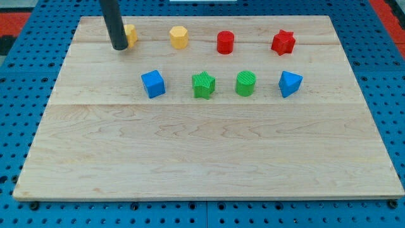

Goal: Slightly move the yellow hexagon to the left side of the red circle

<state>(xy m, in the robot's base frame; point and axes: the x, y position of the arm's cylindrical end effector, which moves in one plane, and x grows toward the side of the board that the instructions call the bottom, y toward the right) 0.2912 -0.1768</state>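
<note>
Eight small blocks sit on the tabletop (209,158). The yellow hexagon (179,37) lies far, left of the red circle (225,42), apart. It looks light, rigid, easily slid; push its left face. My tip (119,48), a bare end effector grasping nothing, touches another yellow block (131,34). Open room lies between.

A pale wooden board (209,158) fills most of the view, made of glued planks with faint seams running from the view's left to the view's right. It lies on a blue perforated surface (25,76), whose regular grid of small holes shows on the left, the right and along the bottom. At the top corners, patches of red flooring (16,16) appear. Light is even, with soft shadows.
</note>
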